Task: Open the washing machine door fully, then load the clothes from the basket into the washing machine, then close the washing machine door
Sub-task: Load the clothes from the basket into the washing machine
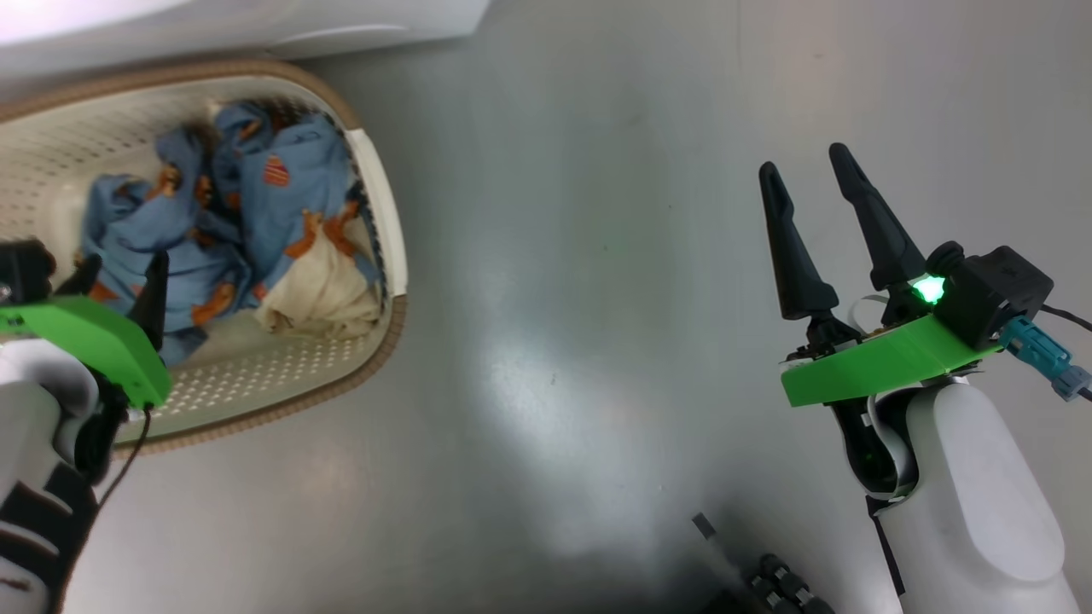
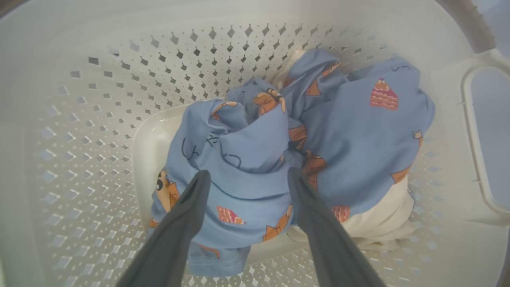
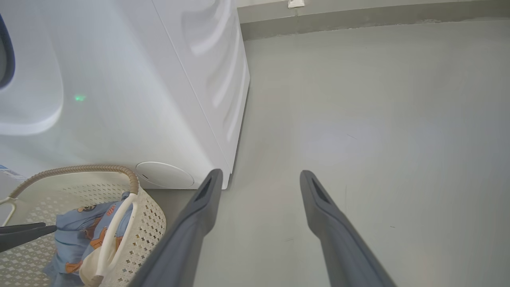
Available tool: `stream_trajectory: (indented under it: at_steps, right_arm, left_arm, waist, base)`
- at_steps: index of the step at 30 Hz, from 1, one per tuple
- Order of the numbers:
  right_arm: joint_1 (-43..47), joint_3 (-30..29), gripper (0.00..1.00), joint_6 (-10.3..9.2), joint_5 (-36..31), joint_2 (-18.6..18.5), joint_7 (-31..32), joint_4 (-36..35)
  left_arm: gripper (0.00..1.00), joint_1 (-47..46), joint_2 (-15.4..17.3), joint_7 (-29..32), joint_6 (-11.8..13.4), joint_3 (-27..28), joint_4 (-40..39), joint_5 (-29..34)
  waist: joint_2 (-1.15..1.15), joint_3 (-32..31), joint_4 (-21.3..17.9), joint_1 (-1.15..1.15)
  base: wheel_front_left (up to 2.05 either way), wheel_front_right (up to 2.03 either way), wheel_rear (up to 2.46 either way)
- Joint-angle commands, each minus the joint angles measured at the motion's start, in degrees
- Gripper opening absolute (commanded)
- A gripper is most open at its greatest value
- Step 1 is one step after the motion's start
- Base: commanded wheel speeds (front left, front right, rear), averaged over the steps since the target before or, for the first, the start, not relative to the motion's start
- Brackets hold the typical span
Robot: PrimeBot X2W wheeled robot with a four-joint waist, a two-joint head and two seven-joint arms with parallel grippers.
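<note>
Left claw (image 2: 248, 175) hangs inside the basket (image 2: 99, 119), its two dark fingers spread wide above a raised fold of the clothes (image 2: 358, 135). The tips are still above the blue fabric, and nothing is gripped between them. The clothes lie bunched in the bottom of the basket: light blue cloth printed with orange-brown figures and small cakes, with a plain cream piece (image 2: 382, 223) tucked under it on the side nearest one handle. The basket stands on the grey floor (image 1: 597, 256) just in front of the washing machine (image 3: 139, 99), near its lower front corner and a round white cover (image 3: 164, 174). A dark curved edge (image 3: 7, 52) shows at the far margin of the machine's front; whether that is the door rim I cannot tell. Right claw (image 1: 804, 164) hovers over bare floor well apart from the basket, fingers wide apart and holding nothing, with a green light glowing at its wrist.
</note>
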Motion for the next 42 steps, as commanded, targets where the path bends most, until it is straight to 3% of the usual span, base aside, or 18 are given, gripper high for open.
stream_trajectory:
  at_steps: [1, 17, 18, 19, 21, 29, 37, 41, 42]
  right_arm:
    - [1.1, 1.4, 1.0, 0.09, -0.8, 0.6, -0.7, -1.7]
    - [1.4, 3.3, 1.0, 0.09, -1.1, 1.3, -0.7, -2.7]
    - [1.4, 3.4, 1.0, 0.09, -1.1, 1.4, -0.7, -2.8]
    - [1.5, 3.5, 1.0, 0.09, -1.1, 1.4, -0.7, -2.8]
    - [1.6, 3.6, 1.0, 0.09, -1.1, 1.5, -0.7, -2.8]
    - [1.7, 2.3, 1.0, 0.09, -1.3, 1.4, -0.7, -2.6]
    - [2.4, 2.4, 1.0, 0.09, -1.0, 1.0, -0.7, -0.2]
    - [4.0, 2.0, 1.0, 0.09, -0.7, -0.3, -0.7, 1.4]
    - [5.0, 2.0, 1.0, 0.09, -0.6, -1.0, -0.7, 2.1]
  left_arm:
    - [1.0, -1.3, 2.9, 0.5, -0.1, -0.1, 0.7, -1.0]
    - [1.0, -7.3, 4.2, 2.9, -0.1, -6.3, 6.3, -5.5]
    - [0.96, -7.4, 4.2, 3.1, -0.1, -6.7, 6.4, -5.8]
    - [0.47, -7.5, 4.2, 3.4, -0.1, -7.1, 6.3, -6.1]
    - [0.0, -7.7, 4.4, 3.4, -0.1, -8.1, 6.1, -6.2]
    - [0.0, -6.9, 3.0, 0.1, -0.1, -9.1, 5.7, -9.8]
    - [0.0, -1.1, 2.0, -2.9, -0.1, -6.7, 3.6, -14.8]
    - [0.0, 1.1, 2.1, -3.0, -0.1, -2.3, -0.1, -12.5]
    - [0.0, 3.1, 1.7, -3.0, -0.1, 1.0, -2.1, -10.3]
  waist:
    - [0.0, 1.8, -1.5, 0.0]
    - [0.0, 4.7, -3.9, 0.0]
    - [0.0, 4.7, -4.0, 0.0]
    - [0.0, 4.7, -4.1, 0.0]
    - [0.0, 4.6, -4.1, 0.0]
    - [0.0, 2.2, -2.8, 0.0]
    - [0.0, -4.9, -1.4, 0.0]
    - [0.0, -9.1, 0.3, 0.0]
    - [0.0, -11.2, 1.1, 0.0]
  base:
    - [0.0, 0.0, 0.0]
    - [0.0, 0.0, 0.0]
    - [0.0, 0.0, 0.0]
    - [0.0, 0.0, 0.0]
    - [0.0, 0.0, 0.0]
    - [0.0, 0.0, 0.0]
    - [0.0, 0.0, 0.0]
    - [0.0, 0.0, 0.0]
    - [0.0, 0.0, 0.0]
